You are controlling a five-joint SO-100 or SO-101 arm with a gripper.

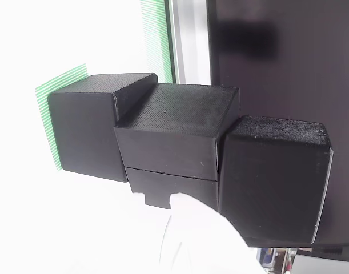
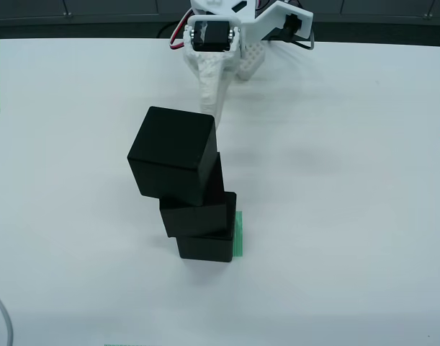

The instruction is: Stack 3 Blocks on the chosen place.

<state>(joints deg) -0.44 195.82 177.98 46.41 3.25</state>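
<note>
Looking basically done: three blocks point(image 2: 185, 193) stacked on the green patch point(image 2: 238, 234), a bit staggered. Can't tell if the gripper point(image 2: 209, 101) behind is clamped or apart.

Matte, finely ribbed black blocks point(image 1: 174, 134)

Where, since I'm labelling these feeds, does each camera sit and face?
Close view: apparently riding on the gripper, rolled sideways, facing the blocks side-on; its blurred white tip shows at the bottom.
View from above: overhead, looking down at the table; the arm reaches in from the top edge.
Shared: the three stacked blocks and the green patch under them.
</note>
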